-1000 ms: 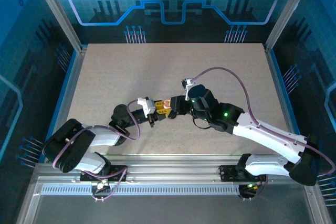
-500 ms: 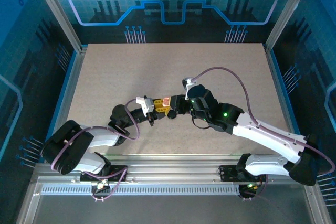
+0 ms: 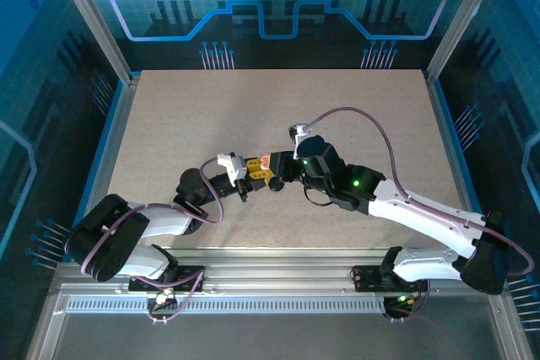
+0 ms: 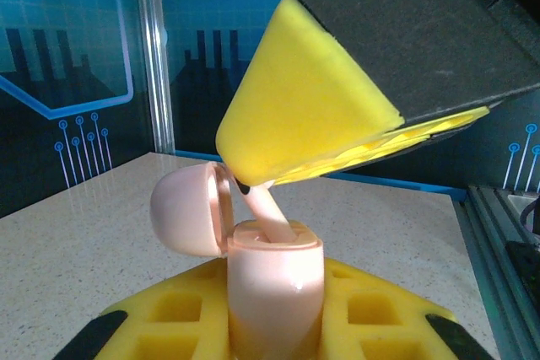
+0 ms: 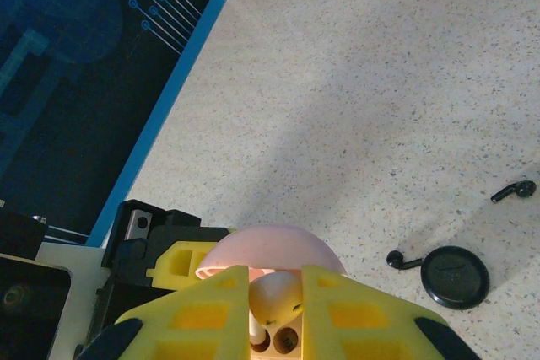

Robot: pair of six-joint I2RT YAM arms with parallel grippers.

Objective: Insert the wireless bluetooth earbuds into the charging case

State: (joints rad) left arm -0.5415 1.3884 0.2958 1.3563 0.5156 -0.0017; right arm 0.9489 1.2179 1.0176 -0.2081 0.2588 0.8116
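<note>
My left hand (image 4: 274,322) grips the open case (image 4: 274,280). My right hand (image 5: 274,288) pinches one earbud (image 4: 268,212), stem partly in; pressing it home is left.

Overhead light even and bright on the tabletop (image 3: 169,124); soft shadows under my arms (image 3: 160,225). Wrist views: my right fingers (image 5: 198,318) blur up close; small glare on the charging case (image 4: 295,286).

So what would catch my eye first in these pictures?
In the middle of the table, the left arm's fingers clamp a pale-pink charging case with its lid flipped open. From above, the right arm's yellow fingers pinch an earbud, its lower end at the case's open top.
</note>
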